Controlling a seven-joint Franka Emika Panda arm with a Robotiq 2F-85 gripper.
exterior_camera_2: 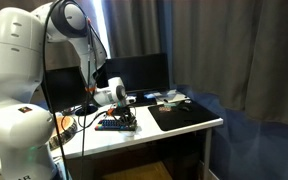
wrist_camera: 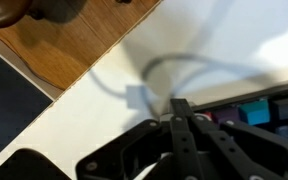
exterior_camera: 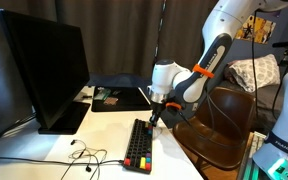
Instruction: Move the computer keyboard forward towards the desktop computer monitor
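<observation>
The claw [exterior_camera: 155, 113] hangs low over one end of the computer keyboard [exterior_camera: 140, 146]; in the wrist view its fingers [wrist_camera: 181, 128] meet at the tips with nothing between them, so it reads as closed and empty, likely set to nudge rather than grip; whether it touches the keys I cannot tell; the keyboard lies along one edge of the bench [exterior_camera: 44, 150], the desktop computer monitor [exterior_camera: 44, 70] stands towards the opposite edge, well apart; most of the push looks left to do
</observation>
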